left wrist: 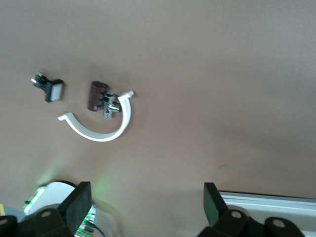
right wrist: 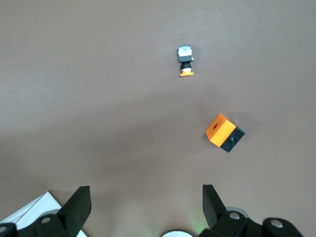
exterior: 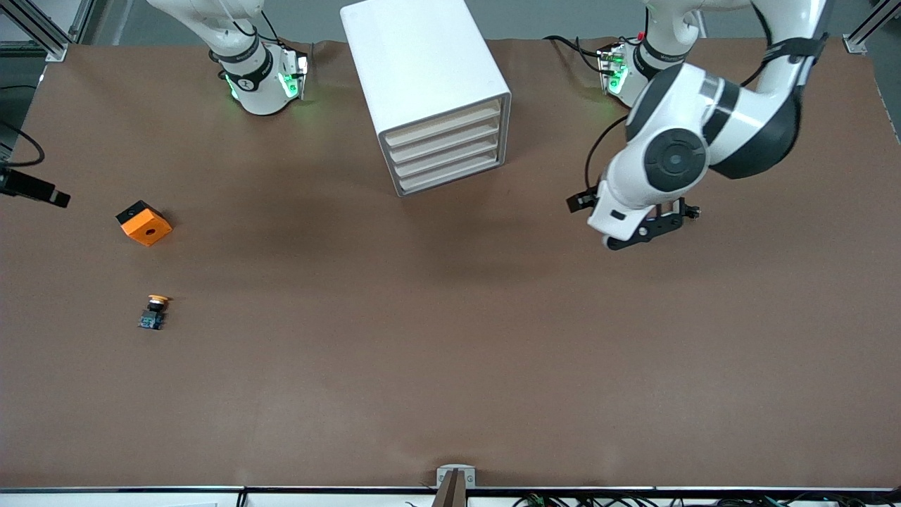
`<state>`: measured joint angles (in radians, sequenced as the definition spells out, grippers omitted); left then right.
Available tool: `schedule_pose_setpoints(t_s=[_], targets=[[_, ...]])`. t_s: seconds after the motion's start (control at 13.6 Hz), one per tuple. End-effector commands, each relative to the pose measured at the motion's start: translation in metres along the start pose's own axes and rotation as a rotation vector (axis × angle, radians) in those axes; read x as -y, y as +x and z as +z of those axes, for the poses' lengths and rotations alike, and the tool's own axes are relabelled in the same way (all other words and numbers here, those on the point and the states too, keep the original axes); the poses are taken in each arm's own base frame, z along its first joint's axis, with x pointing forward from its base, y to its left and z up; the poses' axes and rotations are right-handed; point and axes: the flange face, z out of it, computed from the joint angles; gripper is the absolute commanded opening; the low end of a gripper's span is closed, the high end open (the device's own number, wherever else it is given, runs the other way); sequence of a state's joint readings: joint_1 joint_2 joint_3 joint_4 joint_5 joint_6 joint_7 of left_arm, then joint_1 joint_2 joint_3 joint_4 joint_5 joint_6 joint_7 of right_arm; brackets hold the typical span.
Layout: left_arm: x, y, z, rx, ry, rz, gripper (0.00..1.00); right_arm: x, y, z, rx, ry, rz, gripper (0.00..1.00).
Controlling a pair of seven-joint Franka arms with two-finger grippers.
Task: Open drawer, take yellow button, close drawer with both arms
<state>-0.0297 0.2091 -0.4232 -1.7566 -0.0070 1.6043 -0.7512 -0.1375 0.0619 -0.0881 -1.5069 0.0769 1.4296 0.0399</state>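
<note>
The white cabinet [exterior: 422, 70] stands at the back middle of the table. Its top drawer [exterior: 443, 124] is shut, flush with the three below it. The button [exterior: 154, 312] lies on the mat toward the right arm's end, nearer the front camera than the orange block [exterior: 144, 222]. My right gripper [right wrist: 146, 207] hangs open and empty high over the table, with the button [right wrist: 185, 61] and the block [right wrist: 224, 133] far below it. Toward the left arm's end, my left gripper [exterior: 651, 227] is open and empty above the mat [left wrist: 146, 210].
A white arc [left wrist: 98, 126] with small black parts [left wrist: 48, 88] beside it lies under the left arm. The cabinet's edge shows near there. A corner of the cabinet [right wrist: 29, 215] shows in the right wrist view. My black right gripper juts in at the right arm's end.
</note>
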Motion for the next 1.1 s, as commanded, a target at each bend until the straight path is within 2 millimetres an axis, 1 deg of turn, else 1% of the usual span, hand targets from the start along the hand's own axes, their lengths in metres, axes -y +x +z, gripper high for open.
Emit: schedule_pose_setpoints(t_s=[0.0, 0.15, 0.22, 0.29, 0.37, 0.51, 0.59, 0.66, 0.73, 0.81, 0.95, 1.03], targets=[[0.024, -0.003, -0.016, -0.020, 0.012, 0.026, 1.00, -0.003, -0.031, -0.023, -0.010, -0.032, 0.054, 1.00], [0.041, -0.001, -0.024, -0.014, 0.010, 0.056, 1.00, -0.006, -0.047, -0.035, -0.015, -0.056, 0.065, 1.00], [0.047, -0.002, -0.025, -0.003, 0.018, 0.080, 1.00, -0.008, -0.052, -0.041, -0.023, -0.054, 0.060, 1.00], [0.054, -0.004, -0.027, -0.003, 0.024, 0.100, 1.00, -0.007, -0.054, -0.041, -0.023, -0.056, 0.056, 1.00], [0.067, -0.003, -0.025, -0.001, 0.026, 0.098, 1.00, -0.005, -0.054, -0.042, -0.024, -0.056, 0.053, 1.00], [0.087, -0.009, -0.029, -0.011, 0.025, 0.104, 1.00, -0.001, -0.054, -0.048, -0.042, -0.062, 0.040, 1.00], [0.094, -0.013, -0.032, -0.017, 0.022, 0.121, 1.00, 0.003, -0.054, -0.047, -0.044, -0.071, 0.031, 1.00], [0.106, -0.013, -0.035, -0.022, 0.016, 0.126, 1.00, 0.004, -0.055, -0.051, -0.052, -0.071, 0.029, 1.00], [0.117, -0.013, -0.035, -0.019, 0.007, 0.128, 1.00, 0.010, -0.055, -0.051, -0.053, -0.074, 0.019, 1.00], [0.123, -0.017, -0.036, -0.022, 0.000, 0.141, 1.00, 0.014, -0.056, -0.052, -0.059, -0.076, 0.013, 1.00], [0.143, -0.020, -0.038, -0.040, -0.015, 0.143, 1.00, 0.012, -0.054, -0.054, -0.076, -0.075, 0.001, 1.00], [0.149, -0.022, -0.037, -0.065, -0.026, 0.151, 1.00, 0.012, -0.054, -0.055, -0.079, -0.077, -0.046, 1.00]])
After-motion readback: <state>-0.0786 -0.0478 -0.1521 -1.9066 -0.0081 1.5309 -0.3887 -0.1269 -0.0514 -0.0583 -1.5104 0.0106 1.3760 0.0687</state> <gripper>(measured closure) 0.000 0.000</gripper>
